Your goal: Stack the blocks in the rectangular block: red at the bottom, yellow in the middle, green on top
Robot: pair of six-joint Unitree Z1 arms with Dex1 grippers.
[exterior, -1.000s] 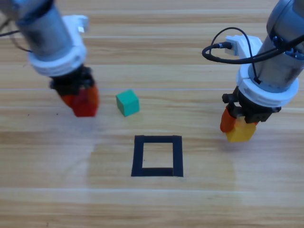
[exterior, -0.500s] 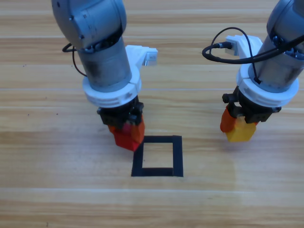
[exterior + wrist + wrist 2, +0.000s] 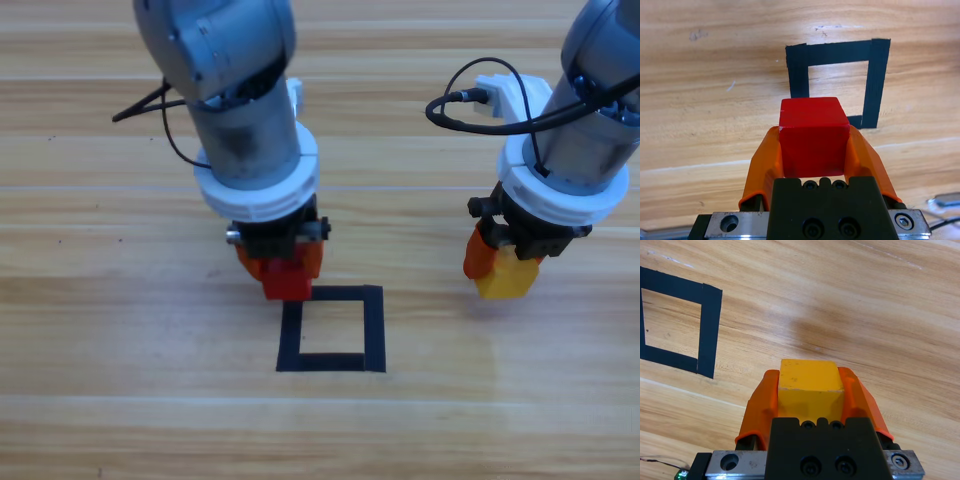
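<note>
Red cube (image 3: 287, 281) in left tool (image 3: 284, 272), yellow cube (image 3: 507, 277) in right tool (image 3: 503, 268).

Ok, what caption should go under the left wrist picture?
Left gripper carries the red cube toward the black tape square.

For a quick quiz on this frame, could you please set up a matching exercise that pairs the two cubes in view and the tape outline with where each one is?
Column one:
1. red cube
2. yellow cube
3. black tape square

Column two:
A. flat on the wooden table, nothing inside it
B. clamped in the right gripper, off to the right of the outline
C. clamped in the left gripper, at the outline's upper-left corner

Pairs: 1-C, 2-B, 3-A
</note>
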